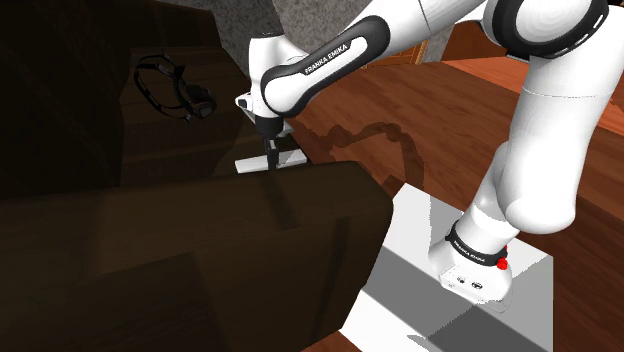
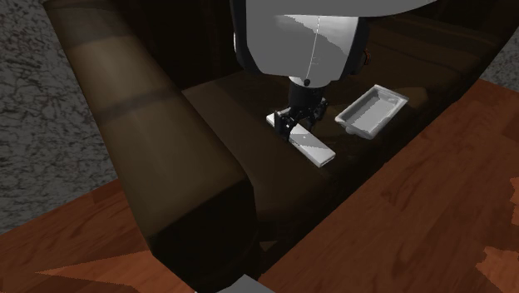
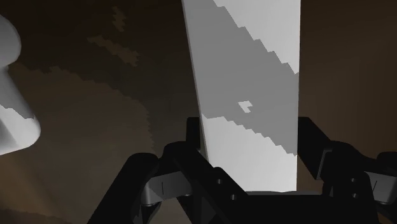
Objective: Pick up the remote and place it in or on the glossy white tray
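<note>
The remote [image 2: 309,145] is a flat, pale grey slab lying on the dark brown sofa seat [image 2: 241,116]. My black gripper [image 2: 295,121] has come straight down over the end of it that is farther from the seat's front edge. In the wrist view the two fingers [image 3: 196,133] press against the long sides of the remote [image 3: 248,95], so the gripper [image 3: 253,137] is shut on it. The remote still rests on the cushion. The glossy white tray [image 2: 392,95] lies on the same seat, a short way off to the second exterior view's right; its rounded corner [image 3: 13,102] shows in the wrist view.
A black headset-like object [image 1: 170,88] lies on the sofa beyond the gripper [image 1: 270,158] in the shoulder view. The thick sofa arm [image 2: 141,108] rises at the second exterior view's left. Wooden floor [image 2: 432,216] lies in front of the sofa, with my white stand [image 1: 440,300] on it.
</note>
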Controlling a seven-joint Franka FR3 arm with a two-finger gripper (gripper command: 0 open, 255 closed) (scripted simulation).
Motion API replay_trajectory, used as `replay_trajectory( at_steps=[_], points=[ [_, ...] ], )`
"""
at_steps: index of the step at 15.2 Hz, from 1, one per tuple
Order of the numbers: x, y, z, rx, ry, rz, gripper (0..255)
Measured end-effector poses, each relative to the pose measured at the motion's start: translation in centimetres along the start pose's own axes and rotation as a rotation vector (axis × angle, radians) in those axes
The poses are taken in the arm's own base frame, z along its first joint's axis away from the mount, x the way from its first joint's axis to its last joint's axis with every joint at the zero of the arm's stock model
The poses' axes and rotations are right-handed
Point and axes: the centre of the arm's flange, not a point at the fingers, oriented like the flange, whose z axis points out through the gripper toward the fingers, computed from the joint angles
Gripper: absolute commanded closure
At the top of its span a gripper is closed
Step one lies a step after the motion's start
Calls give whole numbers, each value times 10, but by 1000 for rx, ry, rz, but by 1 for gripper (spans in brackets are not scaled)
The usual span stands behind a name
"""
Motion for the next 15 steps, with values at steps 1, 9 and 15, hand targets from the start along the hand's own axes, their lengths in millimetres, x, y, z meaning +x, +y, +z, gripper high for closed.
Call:
replay_trajectory(
  at_steps=[1, 9, 15],
  points=[
    [0, 0, 0, 0, 0, 0, 255],
    [1, -1, -10, 1, -1, 0, 255],
    [0, -1, -42, 1, -1, 0, 255]
  ],
)
